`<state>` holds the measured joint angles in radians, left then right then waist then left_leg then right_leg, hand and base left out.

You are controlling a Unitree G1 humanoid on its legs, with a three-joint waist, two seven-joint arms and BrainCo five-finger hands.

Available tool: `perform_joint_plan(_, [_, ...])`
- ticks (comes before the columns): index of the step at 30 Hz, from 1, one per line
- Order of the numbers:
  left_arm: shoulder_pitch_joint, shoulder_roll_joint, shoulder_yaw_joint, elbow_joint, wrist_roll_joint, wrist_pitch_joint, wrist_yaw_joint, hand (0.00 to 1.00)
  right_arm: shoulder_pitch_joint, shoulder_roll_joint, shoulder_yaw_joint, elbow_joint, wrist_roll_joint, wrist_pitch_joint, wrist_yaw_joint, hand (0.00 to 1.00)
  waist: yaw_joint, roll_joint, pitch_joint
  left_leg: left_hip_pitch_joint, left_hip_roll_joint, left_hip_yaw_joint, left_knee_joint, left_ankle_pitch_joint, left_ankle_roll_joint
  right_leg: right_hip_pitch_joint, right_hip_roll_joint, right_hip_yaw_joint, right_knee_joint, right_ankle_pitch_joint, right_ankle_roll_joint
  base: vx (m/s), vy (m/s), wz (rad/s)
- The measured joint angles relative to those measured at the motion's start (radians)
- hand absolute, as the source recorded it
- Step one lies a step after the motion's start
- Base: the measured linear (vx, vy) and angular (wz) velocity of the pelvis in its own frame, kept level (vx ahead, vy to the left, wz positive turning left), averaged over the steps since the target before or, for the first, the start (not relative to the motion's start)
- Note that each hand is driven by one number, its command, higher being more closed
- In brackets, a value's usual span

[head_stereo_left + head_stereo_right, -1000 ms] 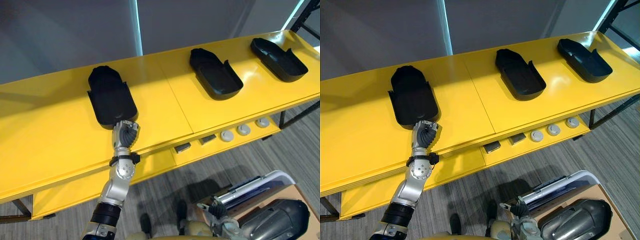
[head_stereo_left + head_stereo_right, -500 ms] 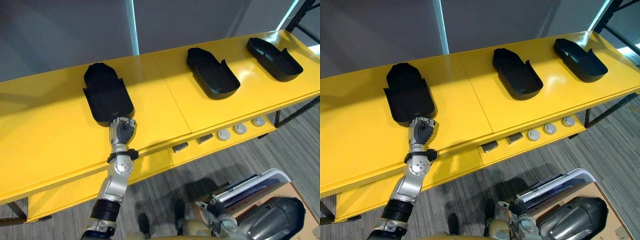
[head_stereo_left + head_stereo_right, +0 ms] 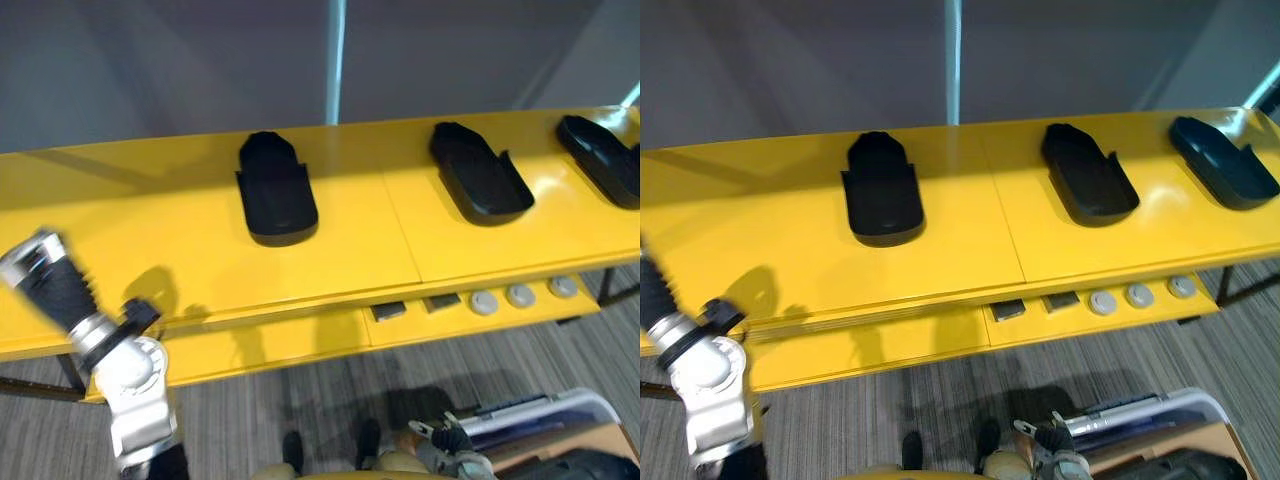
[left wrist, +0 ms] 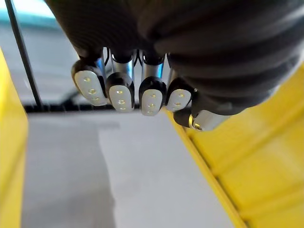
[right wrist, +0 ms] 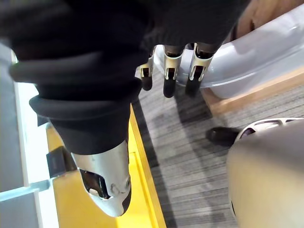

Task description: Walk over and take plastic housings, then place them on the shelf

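Starting closest in, you find the right hand [image 5: 170, 76] hanging low above the grey floor, just beside a pale grey tub [image 5: 266, 52]; its fingers are straight and slack, and they hold nothing; the left hand [image 4: 152, 97] is raised by the left front edge of the yellow shelf [image 3: 330, 265], with its fingertips [image 4: 119, 97] tucked in side by side and the thumb close under them, and it too grips nothing; past the front edge a lower ledge carries two dark blocks [image 3: 388, 311] and a row of round grey buttons [image 3: 520, 295]; all three black plastic housings lie on the shelf top, well apart from one another and touched by neither hand; the left housing [image 3: 275, 190] lies ahead of the left hand and off to its right, with its long axis running front to back and its broad rounded end towards you; the middle housing [image 3: 480, 183] and the right housing [image 3: 600, 160] lie further right, both angled a little; judge the left hand much the better placed, since the right one sits far below shelf level; any reach from it would need to go forward and to the right, and those curled fingers would have to uncurl first.
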<state>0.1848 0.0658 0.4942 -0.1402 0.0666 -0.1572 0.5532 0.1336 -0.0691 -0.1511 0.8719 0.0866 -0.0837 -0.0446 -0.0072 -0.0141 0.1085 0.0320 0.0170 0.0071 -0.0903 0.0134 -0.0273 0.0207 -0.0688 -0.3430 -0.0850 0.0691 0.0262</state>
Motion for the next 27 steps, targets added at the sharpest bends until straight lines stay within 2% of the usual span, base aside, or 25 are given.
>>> perform_joint_plan(5, [0.086, -0.035, -0.009, 0.375, -0.076, 0.091, -0.123, 1.0, -0.016, 0.014, 0.01, -0.088, -0.017, 0.007, 0.001, 0.0, 0.007, -0.012, -0.011, 0.019, 0.004, 0.029, 0.003, -0.007, -0.003, 0.009, 0.0, 0.025, 0.002, -0.001, 0.0, -0.03, 0.023, -0.12])
perform_joint_plan(9, [0.087, -0.05, -0.055, 0.626, -0.104, 0.114, -0.192, 1.0, -0.009, 0.023, 0.027, -0.102, -0.019, 0.023, 0.001, 0.0, 0.008, -0.013, -0.025, 0.031, 0.009, 0.06, 0.005, -0.018, -0.007, 0.009, 0.004, 0.048, 0.005, -0.001, 0.0, -0.05, 0.014, -0.19])
perform_joint_plan(10, [0.087, -0.052, -0.099, 0.704, -0.103, 0.124, -0.219, 0.0, -0.004, 0.022, 0.035, -0.1, -0.019, 0.023, 0.001, 0.0, 0.005, -0.009, -0.031, 0.033, 0.01, 0.065, 0.004, -0.019, -0.006, 0.009, 0.004, 0.052, 0.007, -0.001, 0.0, -0.05, 0.008, -0.16])
perform_joint_plan(15, [0.068, -0.05, -0.203, 0.815, -0.041, 0.124, -0.291, 0.0, -0.011, 0.021, 0.041, -0.055, -0.019, 0.023, -0.004, 0.0, -0.007, -0.006, -0.03, 0.033, 0.015, 0.074, 0.001, -0.021, -0.003, 0.007, 0.011, 0.062, 0.0, -0.009, 0.006, -0.03, -0.005, -0.06])
perform_joint_plan(19, [0.049, -0.039, -0.266, 0.848, -0.013, 0.124, -0.293, 0.0, -0.016, 0.017, 0.041, -0.028, -0.019, 0.022, -0.018, 0.0, -0.011, 0.001, -0.03, 0.033, 0.02, 0.077, 0.0, -0.024, -0.013, 0.007, 0.017, 0.066, -0.008, -0.009, 0.006, 0.03, -0.012, -0.05])
perform_joint_plan(22, [0.03, -0.033, -0.317, 0.872, 0.027, 0.124, -0.297, 0.0, -0.022, 0.011, 0.04, -0.023, -0.019, 0.022, -0.02, 0.0, -0.029, 0.01, -0.035, 0.034, 0.021, 0.077, 0.001, -0.024, -0.015, 0.008, 0.019, 0.066, -0.013, -0.008, 0.005, 0.08, 0.009, 0.0])
perform_joint_plan(27, [0.007, -0.005, -0.367, 0.88, 0.063, 0.124, -0.311, 0.0, -0.045, 0.01, 0.029, -0.022, -0.019, 0.022, -0.022, 0.0, -0.034, 0.012, -0.036, 0.049, 0.02, 0.082, 0.002, -0.027, -0.019, 0.011, 0.018, 0.072, -0.013, -0.008, 0.006, 0.08, 0.017, -0.06])
